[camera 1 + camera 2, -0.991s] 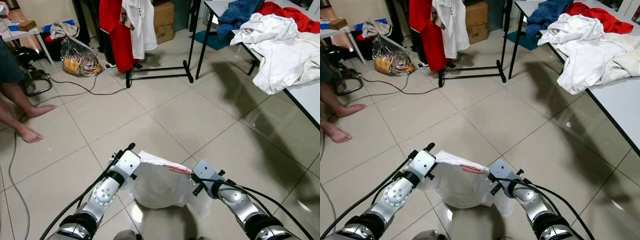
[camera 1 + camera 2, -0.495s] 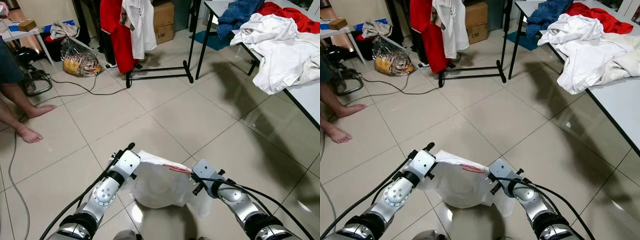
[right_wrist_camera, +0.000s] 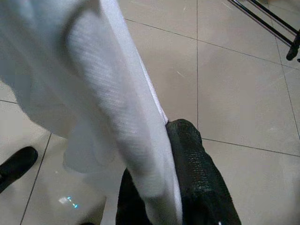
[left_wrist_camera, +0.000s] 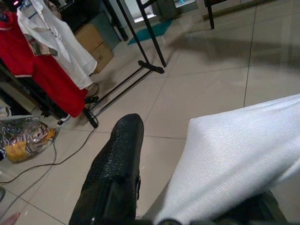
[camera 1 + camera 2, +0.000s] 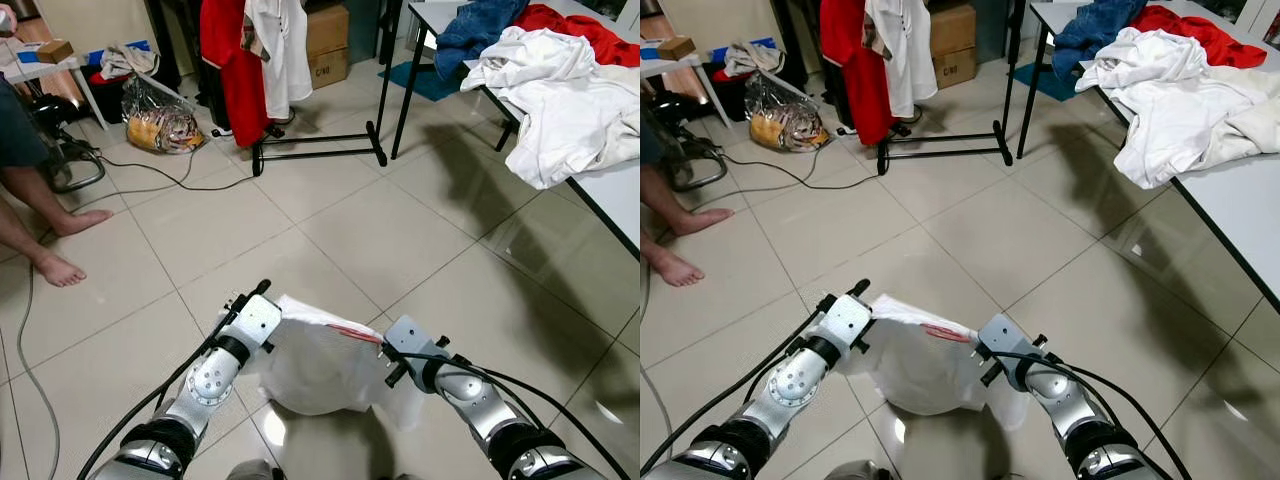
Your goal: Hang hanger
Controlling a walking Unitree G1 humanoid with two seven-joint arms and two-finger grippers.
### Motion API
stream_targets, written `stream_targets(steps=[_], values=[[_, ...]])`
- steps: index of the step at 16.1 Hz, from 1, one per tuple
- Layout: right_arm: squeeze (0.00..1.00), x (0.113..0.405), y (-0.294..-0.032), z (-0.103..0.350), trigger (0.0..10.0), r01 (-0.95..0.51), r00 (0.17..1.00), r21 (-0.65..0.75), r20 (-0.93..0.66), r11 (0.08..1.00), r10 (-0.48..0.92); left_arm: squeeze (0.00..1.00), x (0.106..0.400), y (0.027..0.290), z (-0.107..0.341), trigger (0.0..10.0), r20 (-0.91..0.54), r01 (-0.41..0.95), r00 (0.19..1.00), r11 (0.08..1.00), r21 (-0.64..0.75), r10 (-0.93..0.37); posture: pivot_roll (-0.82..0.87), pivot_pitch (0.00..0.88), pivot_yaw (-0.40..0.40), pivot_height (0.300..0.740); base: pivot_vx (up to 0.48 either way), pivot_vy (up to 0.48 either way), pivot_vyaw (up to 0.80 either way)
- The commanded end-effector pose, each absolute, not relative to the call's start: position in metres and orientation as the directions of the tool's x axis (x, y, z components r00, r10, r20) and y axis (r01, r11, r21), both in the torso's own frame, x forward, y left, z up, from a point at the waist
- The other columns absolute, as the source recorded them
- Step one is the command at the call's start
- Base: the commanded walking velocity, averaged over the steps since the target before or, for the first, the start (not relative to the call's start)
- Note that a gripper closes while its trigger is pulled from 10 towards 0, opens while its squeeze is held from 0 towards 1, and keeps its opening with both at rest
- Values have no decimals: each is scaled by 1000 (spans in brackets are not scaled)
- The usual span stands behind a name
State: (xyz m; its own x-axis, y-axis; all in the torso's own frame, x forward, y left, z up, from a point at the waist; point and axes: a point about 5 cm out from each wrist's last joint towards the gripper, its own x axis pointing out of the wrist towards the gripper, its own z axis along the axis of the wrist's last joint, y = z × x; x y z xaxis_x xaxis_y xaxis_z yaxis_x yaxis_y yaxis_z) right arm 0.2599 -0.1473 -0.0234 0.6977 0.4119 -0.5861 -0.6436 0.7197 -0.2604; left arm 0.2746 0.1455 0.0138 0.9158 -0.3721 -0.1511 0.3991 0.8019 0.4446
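You had a white garment (image 5: 320,365) stretched between both grippers, low above the tiled floor (image 5: 400,230). Your left gripper (image 4: 187,178) pinched one side of the cloth, and your right gripper (image 3: 161,187) pinched the other edge. A red hanger (image 5: 352,333) peeked from the garment's top. The rack (image 5: 320,150) with a red shirt (image 5: 232,60) stood well ahead, a table (image 5: 610,195) to your right.
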Motion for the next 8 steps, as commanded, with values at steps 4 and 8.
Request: stream_targets(steps=[4, 8], values=[[0, 260, -157, -26, 6157, -607, 705, -253, -610, 754, 363, 82, 279, 151, 20, 10000, -117, 361, 930, 814, 455, -348, 129, 0, 29, 740, 0, 0, 0], [0, 260, -156, -25, 0, -608, 703, -247, -608, 755, 367, 86, 281, 151, 21, 10000, -111, 358, 931, 814, 457, -347, 131, 0, 30, 740, 0, 0, 0]])
